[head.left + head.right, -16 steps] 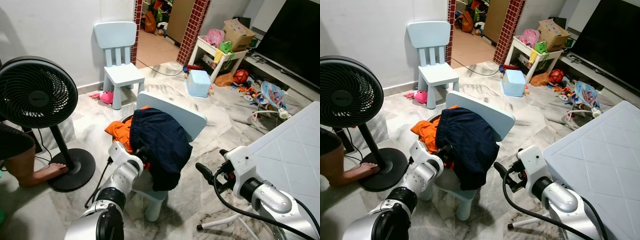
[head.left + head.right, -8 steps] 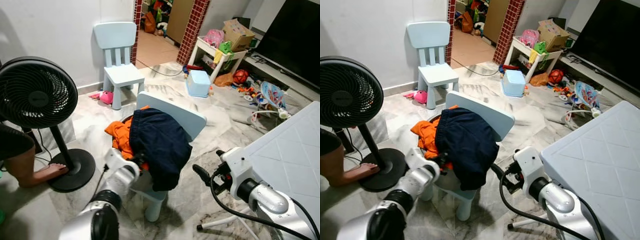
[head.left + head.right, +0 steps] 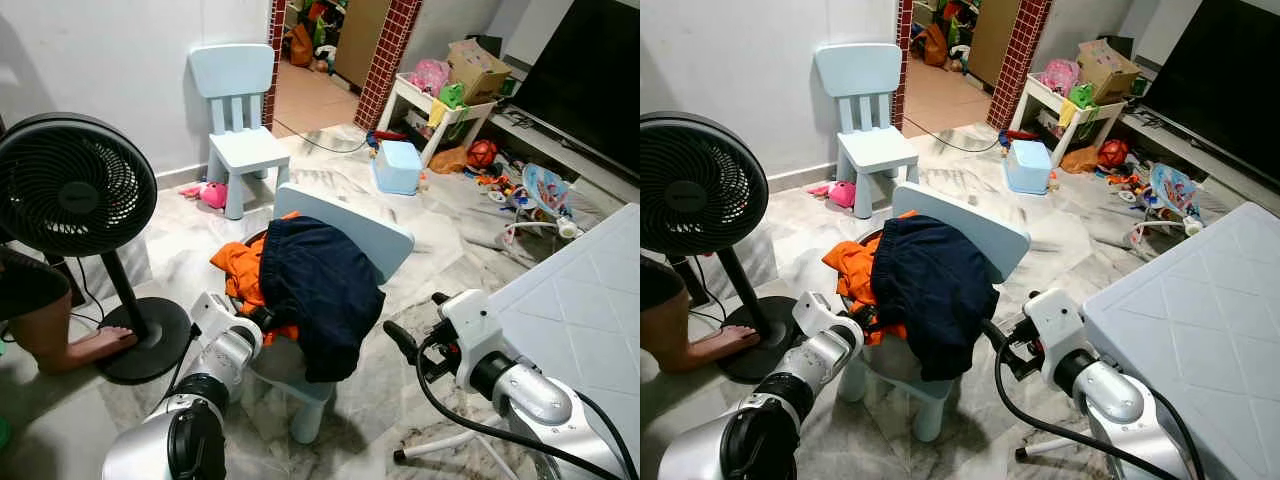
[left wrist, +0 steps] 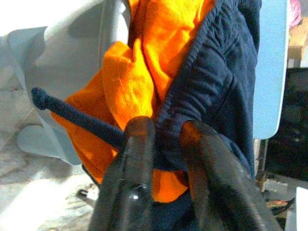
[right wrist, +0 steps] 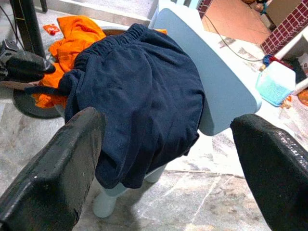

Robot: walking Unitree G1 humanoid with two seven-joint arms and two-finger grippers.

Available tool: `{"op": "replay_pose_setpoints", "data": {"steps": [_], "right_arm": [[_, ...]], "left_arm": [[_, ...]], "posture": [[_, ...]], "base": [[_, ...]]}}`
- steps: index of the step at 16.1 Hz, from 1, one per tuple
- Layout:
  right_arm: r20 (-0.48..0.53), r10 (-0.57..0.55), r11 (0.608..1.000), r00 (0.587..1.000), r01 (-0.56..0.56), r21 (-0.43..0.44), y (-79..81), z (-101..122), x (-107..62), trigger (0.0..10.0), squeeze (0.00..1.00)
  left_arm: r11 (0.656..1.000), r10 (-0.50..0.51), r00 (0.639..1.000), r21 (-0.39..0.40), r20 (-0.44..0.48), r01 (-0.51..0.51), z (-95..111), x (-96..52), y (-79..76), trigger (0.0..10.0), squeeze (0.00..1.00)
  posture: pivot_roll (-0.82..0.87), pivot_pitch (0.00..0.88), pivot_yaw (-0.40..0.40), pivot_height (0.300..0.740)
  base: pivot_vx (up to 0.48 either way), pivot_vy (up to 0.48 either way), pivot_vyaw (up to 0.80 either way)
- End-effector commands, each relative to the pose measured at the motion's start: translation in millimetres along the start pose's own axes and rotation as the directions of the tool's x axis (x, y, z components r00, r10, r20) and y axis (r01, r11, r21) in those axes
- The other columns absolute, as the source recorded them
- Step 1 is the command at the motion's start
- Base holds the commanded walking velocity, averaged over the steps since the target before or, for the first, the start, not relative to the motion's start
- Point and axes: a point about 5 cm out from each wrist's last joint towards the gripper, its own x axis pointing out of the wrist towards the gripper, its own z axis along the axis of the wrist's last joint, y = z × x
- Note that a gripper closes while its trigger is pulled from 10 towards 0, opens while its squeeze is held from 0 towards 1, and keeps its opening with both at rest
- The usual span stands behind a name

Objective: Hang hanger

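Note:
Navy shorts point(image 3: 325, 290) hang over the back and seat of a small light-blue chair point(image 3: 365, 232), with an orange garment point(image 3: 238, 268) bunched under them on the seat. My left gripper point(image 3: 262, 318) is low at the chair's left side. In the left wrist view its fingers point(image 4: 137, 159) are partly open at the navy waistband point(image 4: 211, 86), beside a navy drawstring point(image 4: 72, 113). My right gripper point(image 3: 415, 322) hovers open to the right of the chair, level with the seat, its fingers point(image 5: 72, 159) wide apart and facing the shorts point(image 5: 144, 96).
A black standing fan point(image 3: 75, 190) is at the left, with a person's foot point(image 3: 95, 345) by its base. A second blue chair point(image 3: 240, 110) stands by the wall. A white panelled surface point(image 3: 590, 300) is at the right. Toys and a blue bin point(image 3: 398, 165) lie beyond.
My left gripper has drawn back to the left and lower at the chair's edge, leaving the navy fabric in place. The right gripper has edged a little closer to the chair.

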Motion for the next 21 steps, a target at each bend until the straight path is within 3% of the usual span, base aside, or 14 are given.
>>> {"op": "replay_pose_setpoints", "data": {"steps": [1,5,7,8,9,10,13,15,16,17,18,21], "right_arm": [[0.005,-0.006,1.0,1.0,0.006,-0.017,-1.2,1,0.8,10.0,0.0],[0.023,-0.023,1.0,0.999,0.023,-0.009,-1.9,3,7.2,10.0,0.0],[0.036,-0.027,1.0,0.999,0.026,0.013,1.9,2,14.2,10.0,0.0],[0.037,-0.026,1.0,0.999,0.025,0.015,2.8,2,15.5,10.0,0.0],[0.044,-0.026,0.999,0.999,0.025,0.023,4.2,2,17.6,10.0,0.0],[0.052,-0.03,0.999,0.998,0.028,0.036,4.9,2,20.4,10.0,0.0],[0.067,-0.062,0.994,0.996,0.056,0.093,1.1,2,30.5,10.0,0.0],[0.082,-0.097,0.986,0.992,0.085,0.143,-3.1,4,37.1,10.0,0.0],[0.088,-0.116,0.98,0.989,0.1,0.171,-5.9,4,39.9,10.0,0.0],[0.091,-0.129,0.977,0.987,0.111,0.183,-8.1,3,41.9,10.0,0.0],[0.097,-0.145,0.974,0.985,0.124,0.191,-10.7,4,44.1,10.0,0.0],[0.101,-0.192,0.96,0.976,0.165,0.227,-18.3,5,48.3,10.0,0.0]], "left_arm": [[0.998,-0.024,1.0,0.057,-0.017,0.025,-5,1.4,-11.0,0.0,0.0],[0.964,-0.095,0.995,0.251,0.033,0.084,1,1.1,-26.3,0.0,0.0],[0.925,-0.14,0.985,0.367,0.104,0.093,10,-6.7,-23.0,0.0,0.0],[0.918,-0.148,0.983,0.385,0.112,0.095,11,-8.4,-22.0,0.0,0.0],[0.876,-0.181,0.974,0.472,0.138,0.095,13,-16.1,-18.7,3.3,0.0],[0.809,-0.226,0.96,0.581,0.164,0.091,11,-29.3,-14.2,10.0,1.0],[0.67,-0.369,0.89,0.74,0.267,0.056,11,-71.4,-6.6,10.0,1.0],[0.592,-0.457,0.825,0.806,0.333,0.003,15,-99.9,0.7,10.0,1.0],[0.516,-0.513,0.79,0.856,0.336,-0.028,17,-113.6,1.8,10.0,1.0],[0.49,-0.518,0.786,0.87,0.338,-0.051,17,-121.4,3.0,10.0,1.0],[0.486,-0.518,0.784,0.872,0.342,-0.059,17,-126.4,5.0,10.0,1.0],[0.506,-0.485,0.783,0.855,0.389,-0.111,19,-127.5,11.6,10.0,1.0]], "posture": [[-0.24,0.0,-0.174,0.74],[-0.21,0.0,-0.161,0.74],[-0.17,0.0,-0.153,0.74],[-0.17,0.0,-0.152,0.74],[-0.16,0.0,-0.15,0.74],[-0.14,0.0,-0.148,0.74],[-0.08,0.0,-0.146,0.74],[-0.06,0.0,-0.145,0.74],[-0.04,0.0,-0.145,0.74],[-0.04,0.0,-0.145,0.74],[-0.03,0.0,-0.144,0.74],[-0.03,0.0,-0.136,0.74]], "base": [[0.0,0.0,0.0],[0.0,0.0,0.0],[0.0,0.0,0.0],[0.0,0.0,0.0],[0.0,0.0,0.0],[0.0,0.0,0.0],[0.0,0.0,0.0],[0.0,0.0,0.0],[0.0,0.0,0.0],[0.0,0.0,0.0],[0.0,0.0,0.0],[0.0,0.0,0.0]]}}
